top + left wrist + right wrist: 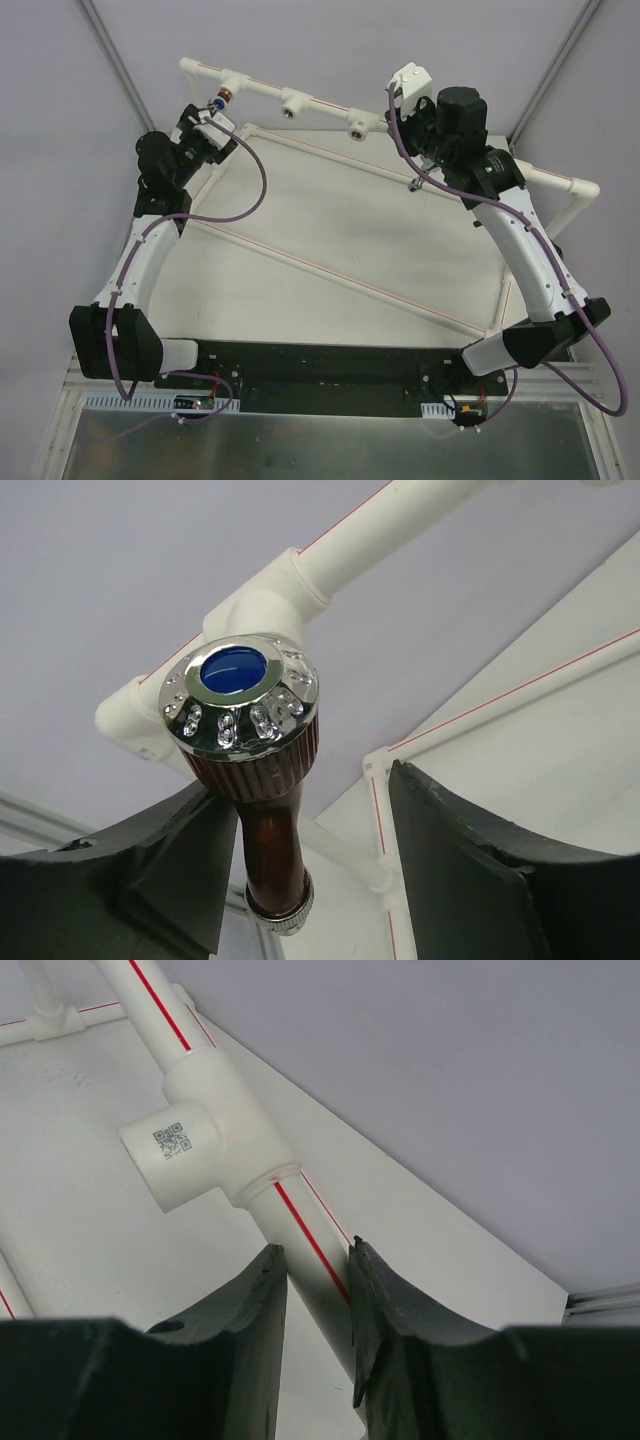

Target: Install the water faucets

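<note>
- The white board (350, 215) carries a white pipe frame (320, 103) with red stripes.
- The right gripper (315, 1250) sits on a pipe run just below a tee fitting (200, 1150) with a printed code. Its fingers are narrow and press on the pipe from both sides.
- The left gripper (305, 780) has its fingers spread wider than the faucet between them. The left finger is just beside the faucet and the right is apart from it.
- The reddish-brown faucet (262, 780), with a chrome cap and blue centre, juts from the far-left tee (232, 80), brass end at the socket.
</note>
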You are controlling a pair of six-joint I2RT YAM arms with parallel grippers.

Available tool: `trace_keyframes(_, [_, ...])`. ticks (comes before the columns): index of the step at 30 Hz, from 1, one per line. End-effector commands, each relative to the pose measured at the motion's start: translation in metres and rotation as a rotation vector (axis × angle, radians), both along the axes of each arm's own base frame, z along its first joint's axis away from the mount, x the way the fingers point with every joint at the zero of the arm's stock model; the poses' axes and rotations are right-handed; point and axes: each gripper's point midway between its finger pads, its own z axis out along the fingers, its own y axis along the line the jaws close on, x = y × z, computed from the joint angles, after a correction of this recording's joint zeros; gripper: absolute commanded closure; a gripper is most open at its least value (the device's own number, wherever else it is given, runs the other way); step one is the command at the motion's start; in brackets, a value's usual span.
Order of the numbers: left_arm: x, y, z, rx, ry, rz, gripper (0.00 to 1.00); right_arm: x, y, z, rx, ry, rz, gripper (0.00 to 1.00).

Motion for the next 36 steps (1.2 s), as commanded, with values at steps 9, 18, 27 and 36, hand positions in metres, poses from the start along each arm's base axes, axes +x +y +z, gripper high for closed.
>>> trace_keyframes(9, [-0.083,-0.038,0.008,-0.334,0.206,-0.192,0.01,-0.025,0.017,-0.039,-0.018,0.162,0.073,1.00])
trace_keyframes(18, [-0.122,0.002,0.072,-0.942,0.310,0.093,0.01,-0.019,0.014,-0.042,-0.042,0.164,0.051,1.00])
trace_keyframes(27, [-0.134,0.031,0.058,-1.727,0.499,0.331,0.03,-0.011,0.017,-0.049,-0.046,0.182,0.037,1.00])
trace_keyframes(36, [-0.115,0.033,0.071,-2.121,0.565,0.281,0.04,-0.009,0.019,-0.053,-0.046,0.189,0.037,1.00])
